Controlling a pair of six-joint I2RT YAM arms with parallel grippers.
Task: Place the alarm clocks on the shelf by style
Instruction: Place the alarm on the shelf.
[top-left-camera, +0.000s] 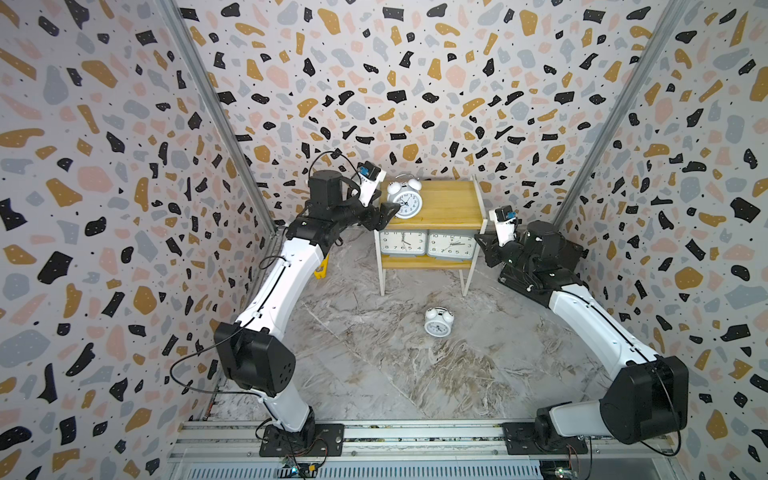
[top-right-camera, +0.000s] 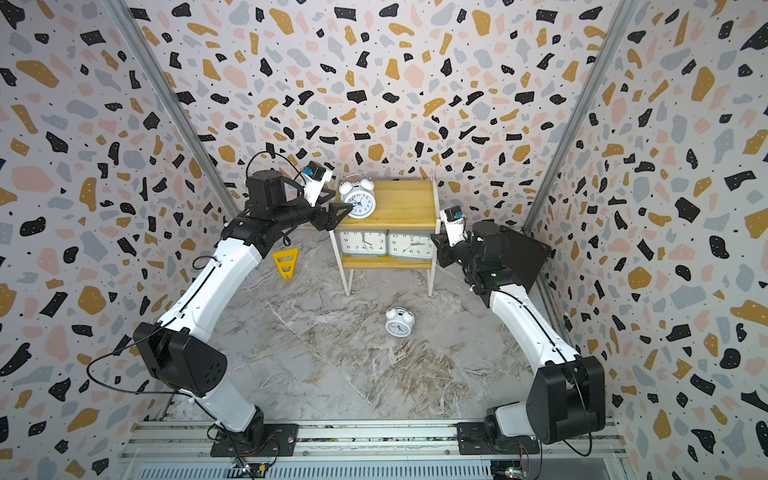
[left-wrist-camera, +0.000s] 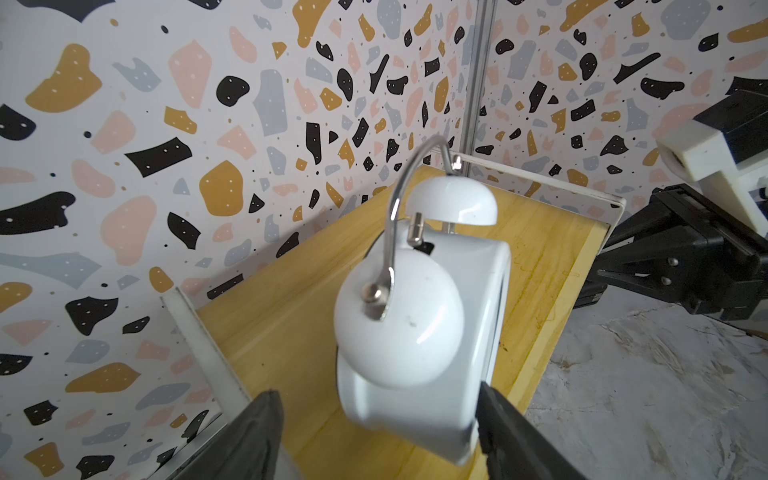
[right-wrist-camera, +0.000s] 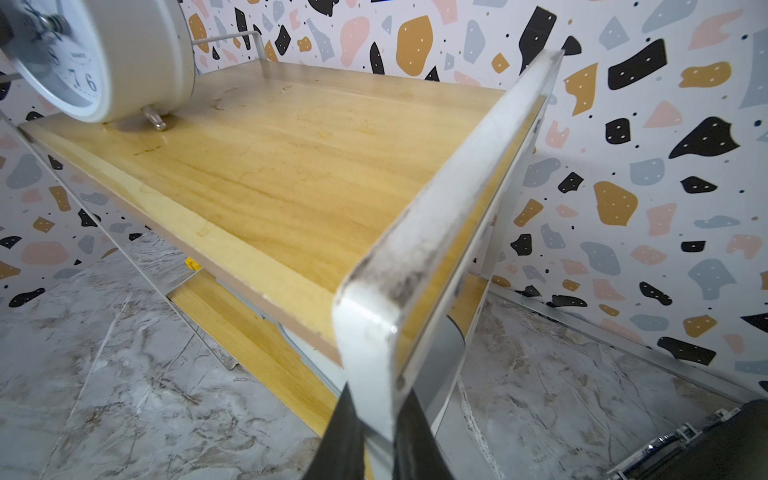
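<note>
Step in hand, as I judge it: setting the first twin-bell clock (top-left-camera: 406, 203) on the top board of the shelf (top-left-camera: 449, 203) and letting go.

Left hand (left-wrist-camera: 376, 395): jaws wide, one either side of this clock; the finger (left-wrist-camera: 498, 428) on the dial side lies against the case, the other finger (left-wrist-camera: 257, 436) stands apart from it, bare board showing between; so no real clamp that I can see. Right wrist view: a clock foot rests on the board, close to the front edge, at the shelf's left end.

Right hand (right-wrist-camera: 376, 411): narrow, pinched on the white frame at the shelf's right end; I read this as steadying.

To do it well: open evenly so the touching finger does not drag the dial forward; back out sideways, away from the shelf, not upward through the bells; hold the frame until I am clear; the free right part of the board suits the second twin-bell clock (top-left-camera: 437, 323), which lies on the worktop (top-left-camera: 374, 365) in front of the shelf.

Lower board: both grey clocks (top-left-camera: 403, 243) (top-left-camera: 452, 246) side by side, dials forward.

Surface: marbled grey worktop, glossy, likely slippery; a yellow plastic piece (top-right-camera: 286, 262) lies left of the shelf. Room: speckled patterned walls (top-left-camera: 104, 166) on three sides, tight to the shelf's back.
</note>
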